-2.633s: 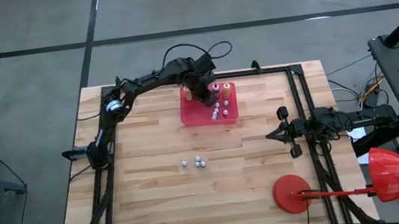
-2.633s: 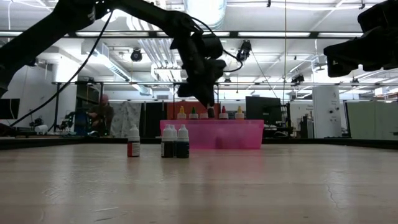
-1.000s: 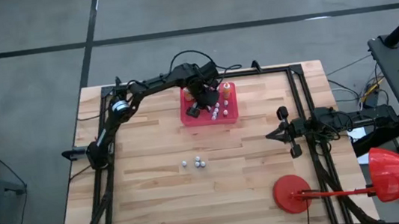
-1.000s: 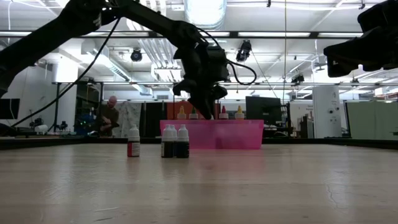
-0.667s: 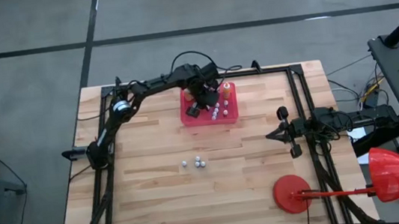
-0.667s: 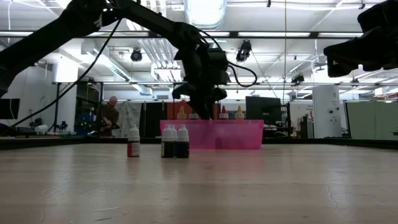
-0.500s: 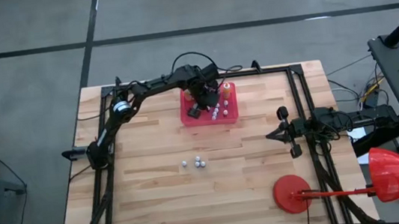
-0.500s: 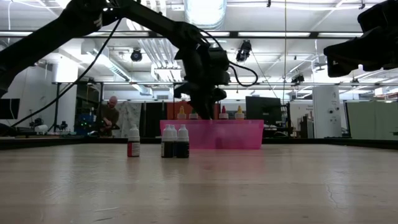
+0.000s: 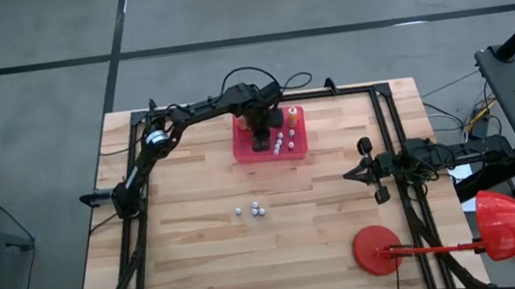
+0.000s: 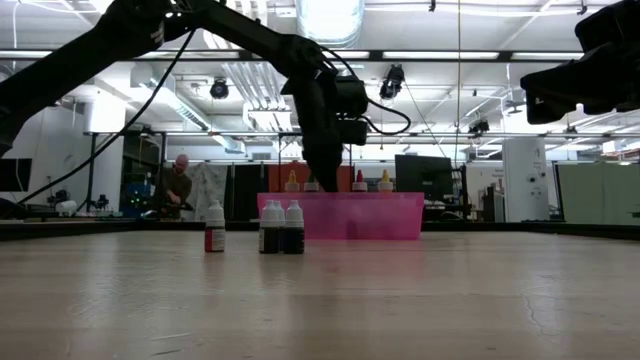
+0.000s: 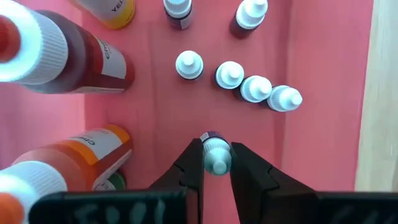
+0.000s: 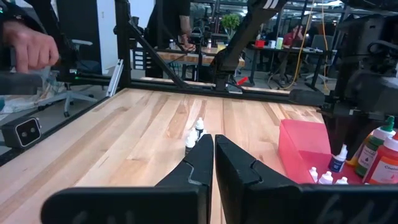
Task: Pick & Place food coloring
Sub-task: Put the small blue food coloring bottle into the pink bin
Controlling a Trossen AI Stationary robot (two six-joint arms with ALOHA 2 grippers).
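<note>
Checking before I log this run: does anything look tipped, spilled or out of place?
Nothing looks tipped or spilled. Four small bottles stand upright on the wooden table, apart from the red plastic tray. The left hand is shut on a small white-capped bottle over that tray.

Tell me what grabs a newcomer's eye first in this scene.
The red tray at the table's far edge, crowded with food coloring bottles, stands out first. The left claw reaches down into it, shut on a small white-capped bottle. Four more small bottles stand alone mid-table, while the right claw waits shut at the right side.
</note>
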